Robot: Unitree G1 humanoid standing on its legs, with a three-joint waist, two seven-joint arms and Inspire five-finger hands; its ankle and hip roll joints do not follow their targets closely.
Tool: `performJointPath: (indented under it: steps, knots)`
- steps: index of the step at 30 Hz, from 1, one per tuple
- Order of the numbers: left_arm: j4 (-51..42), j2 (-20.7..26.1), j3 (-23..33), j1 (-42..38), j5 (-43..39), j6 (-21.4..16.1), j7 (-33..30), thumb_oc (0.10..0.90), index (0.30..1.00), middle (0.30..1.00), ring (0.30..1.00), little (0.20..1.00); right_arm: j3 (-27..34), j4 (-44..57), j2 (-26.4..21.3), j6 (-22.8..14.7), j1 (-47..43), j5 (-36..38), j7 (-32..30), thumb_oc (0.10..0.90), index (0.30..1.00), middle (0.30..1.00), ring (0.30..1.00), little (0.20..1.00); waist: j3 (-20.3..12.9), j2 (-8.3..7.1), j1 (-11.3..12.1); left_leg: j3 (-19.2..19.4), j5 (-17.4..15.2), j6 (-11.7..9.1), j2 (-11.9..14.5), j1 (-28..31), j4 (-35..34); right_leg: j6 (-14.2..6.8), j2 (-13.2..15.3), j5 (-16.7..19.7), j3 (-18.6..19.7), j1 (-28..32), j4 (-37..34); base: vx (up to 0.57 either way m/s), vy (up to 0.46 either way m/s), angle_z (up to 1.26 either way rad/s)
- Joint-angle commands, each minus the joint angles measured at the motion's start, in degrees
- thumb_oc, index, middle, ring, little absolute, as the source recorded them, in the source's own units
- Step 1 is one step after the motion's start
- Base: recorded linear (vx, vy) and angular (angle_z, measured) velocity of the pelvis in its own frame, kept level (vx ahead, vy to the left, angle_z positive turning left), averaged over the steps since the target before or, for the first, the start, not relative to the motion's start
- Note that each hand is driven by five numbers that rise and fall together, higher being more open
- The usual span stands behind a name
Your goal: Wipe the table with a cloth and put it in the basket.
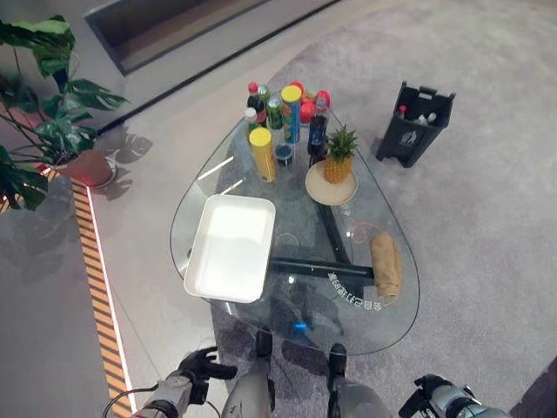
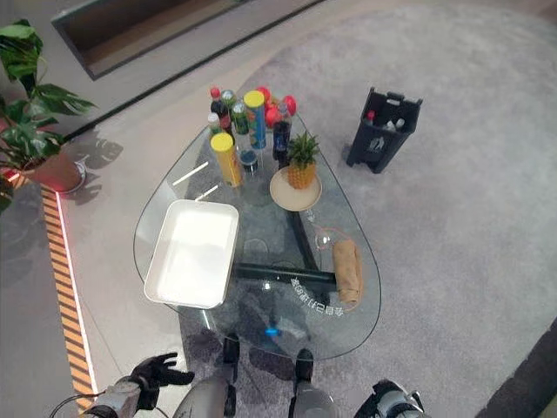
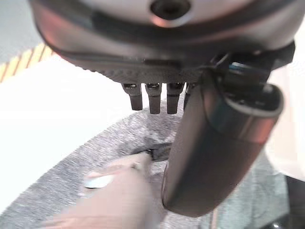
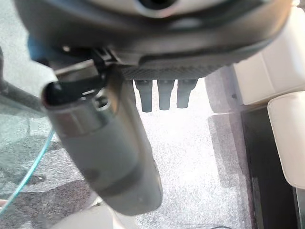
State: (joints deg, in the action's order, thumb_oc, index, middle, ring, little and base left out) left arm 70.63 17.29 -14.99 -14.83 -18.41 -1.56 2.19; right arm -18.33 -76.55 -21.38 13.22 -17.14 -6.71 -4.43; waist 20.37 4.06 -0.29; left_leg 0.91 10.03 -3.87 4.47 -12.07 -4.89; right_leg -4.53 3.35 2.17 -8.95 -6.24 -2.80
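A rolled tan cloth (image 1: 386, 264) lies near the right edge of the glass table (image 1: 193, 202). A white rectangular basket (image 1: 231, 246) rests on the table's left half, with nothing in it. My left hand (image 1: 204, 364) hangs below the table's near edge at the lower left, fingers relaxed and holding nothing. In the left wrist view its fingers (image 3: 152, 98) point straight out beside the thumb. My right hand (image 1: 432, 392) is low at the lower right, away from the cloth. Its fingers (image 4: 164, 95) are straight and hold nothing.
Several bottles and cans (image 1: 283, 117) crowd the table's far end, beside a pineapple on a round plate (image 1: 333, 178). A black bin (image 1: 414, 122) stands on the grey carpet to the right. A potted plant (image 1: 52, 131) sits at the far left.
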Motion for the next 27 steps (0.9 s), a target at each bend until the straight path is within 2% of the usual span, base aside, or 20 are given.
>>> performJointPath:
  steps: [1, 3, 4, 5, 8, 14, 17, 24, 27]
  knots:
    - [1.31, 4.56, 0.70, -5.15, -6.45, -1.77, 0.16, 0.800, 0.900, 0.900, 0.900, 0.900, -2.66, -0.18, -2.67, 2.37, -2.26, 1.59, -2.95, 0.800, 0.900, 0.900, 0.900, 0.900, 3.65, -2.64, 0.13, 0.17, -4.42, 0.36, -2.13, -3.09, 4.52, -0.61, 0.72, -0.30, 4.68, -11.38, 9.78, -0.21, 0.008, 0.01]
    - [1.05, 5.53, 1.43, -6.95, -8.29, -2.28, -0.09, 0.800, 0.900, 0.900, 0.900, 0.900, -2.83, -0.17, -3.02, 2.31, -3.30, 2.97, -3.76, 0.800, 0.900, 0.900, 0.900, 0.900, 5.55, -2.94, 0.39, -0.70, -5.75, 0.43, -3.09, -8.86, 11.97, -0.05, 0.58, -2.15, 4.22, -16.25, 15.76, -0.17, -0.024, 0.05]
    - [0.94, 5.68, 1.57, -7.08, -8.43, -2.44, -0.06, 0.800, 0.900, 0.900, 0.900, 0.900, -2.77, -0.15, -3.12, 2.22, -3.36, 3.13, -3.87, 0.800, 0.900, 0.900, 0.900, 0.900, 5.79, -2.99, 0.42, -0.79, -6.05, 0.46, -3.32, -9.72, 13.37, 0.00, 0.63, -2.38, 4.14, -16.98, 16.76, -0.12, -0.042, 0.15]
    - [0.46, 6.03, 2.16, -7.21, -9.31, -2.99, 0.10, 0.800, 0.900, 0.900, 0.900, 0.900, -2.22, -0.02, -3.76, 2.02, -3.11, 3.92, -4.59, 0.800, 0.900, 0.900, 0.900, 0.900, 6.61, -3.09, 0.76, -1.32, -7.68, 0.62, -4.02, -13.33, 18.56, 0.32, 0.93, -3.84, 3.57, -19.83, 20.92, -0.07, -0.033, 0.23]
    - [-0.35, 6.55, 2.91, -7.38, -9.35, -3.10, 0.54, 0.800, 0.900, 0.900, 0.900, 0.900, -1.14, 0.08, -4.72, 1.35, -3.71, 3.76, -4.80, 0.800, 0.900, 0.900, 0.900, 0.900, 7.49, -3.06, 1.17, -1.54, -9.30, 0.95, -4.33, -18.11, 23.71, 0.49, 1.46, -5.31, 3.47, -24.25, 25.85, -0.06, -0.031, 0.26]
    - [-2.61, 7.46, 3.35, -7.50, -10.12, -2.51, 0.99, 0.800, 0.900, 0.900, 0.900, 0.900, -0.48, 1.17, -5.82, -0.56, -5.79, 4.71, -7.51, 0.800, 0.900, 0.900, 0.900, 0.900, 8.45, -2.75, 1.56, -1.44, -10.96, 1.33, -3.54, -25.26, 29.74, 1.26, 0.82, -7.11, 3.87, -31.49, 32.12, -0.05, -0.055, 0.04]
    - [-3.26, 7.54, 3.00, -7.42, -10.79, -2.44, 0.50, 0.800, 0.900, 0.900, 0.900, 0.900, 0.95, 2.54, -6.85, -4.36, -6.62, 6.33, -14.42, 0.800, 0.900, 0.900, 0.900, 0.900, 8.89, -2.33, 1.49, -1.62, -11.95, 1.72, -2.97, -28.51, 33.21, 1.93, 0.80, -8.22, 3.81, -34.89, 35.90, -0.02, -0.052, -0.03]
    - [-3.24, 7.59, 3.29, -6.00, -11.83, -4.17, 0.04, 0.800, 0.900, 0.900, 0.900, 0.900, 5.64, 4.32, -8.75, -10.61, -7.03, 7.65, -23.66, 0.800, 0.900, 0.900, 0.900, 0.900, 9.43, -1.88, 1.01, -2.19, -13.21, 1.91, -2.83, -31.12, 36.56, 2.38, 0.72, -8.69, 4.19, -37.47, 38.63, 0.00, -0.012, -0.01]
    - [-2.79, 7.72, 3.52, -5.83, -11.76, -4.69, -0.07, 0.800, 0.900, 0.900, 0.900, 0.900, 6.54, 4.52, -8.98, -12.20, -7.27, 9.50, -24.49, 0.800, 0.900, 0.900, 0.900, 0.900, 9.43, -1.93, 0.89, -2.25, -13.32, 1.86, -2.83, -31.19, 36.66, 2.35, 0.83, -8.37, 4.21, -37.60, 38.30, 0.00, 0.000, 0.00]
